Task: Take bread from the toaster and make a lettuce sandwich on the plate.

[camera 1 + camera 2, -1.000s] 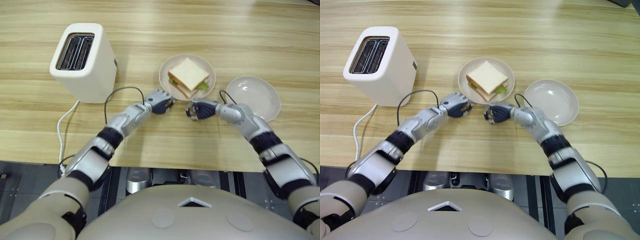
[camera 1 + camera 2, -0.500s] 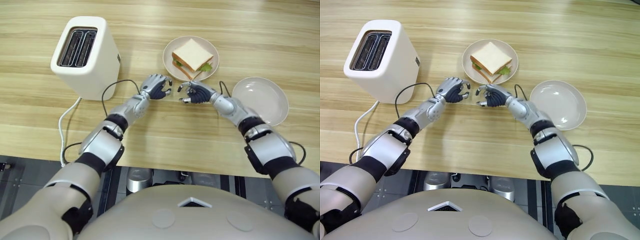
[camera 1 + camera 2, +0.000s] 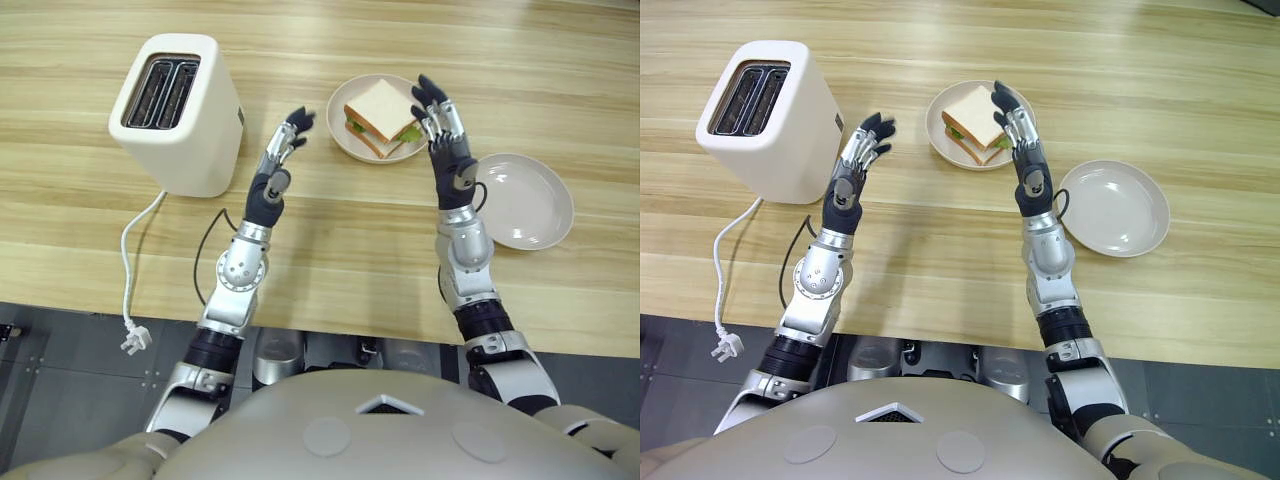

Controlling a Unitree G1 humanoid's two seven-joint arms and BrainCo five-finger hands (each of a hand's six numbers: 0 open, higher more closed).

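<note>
Wooden table point(image 3: 330, 270), sandwich point(image 3: 380, 108) on plate point(image 3: 336, 125) — left hand point(image 3: 275, 175), right hand point(image 3: 446, 145) splayed, empty.

Table point(image 3: 560, 60) was pale grained wood, matt; toaster point(image 3: 195, 150) looked smooth matt plastic; empty plate point(image 3: 522, 205) glossy, glazed; bread point(image 3: 383, 103) soft, porous.

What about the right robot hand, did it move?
Yes. The right robot hand opened and went up from the near edge of the sandwich plate.

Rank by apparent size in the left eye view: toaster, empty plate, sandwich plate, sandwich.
1. White boxy toaster
2. Empty round beige plate and round beige plate under the sandwich: alike, not ranked
3. White-bread lettuce sandwich
</note>
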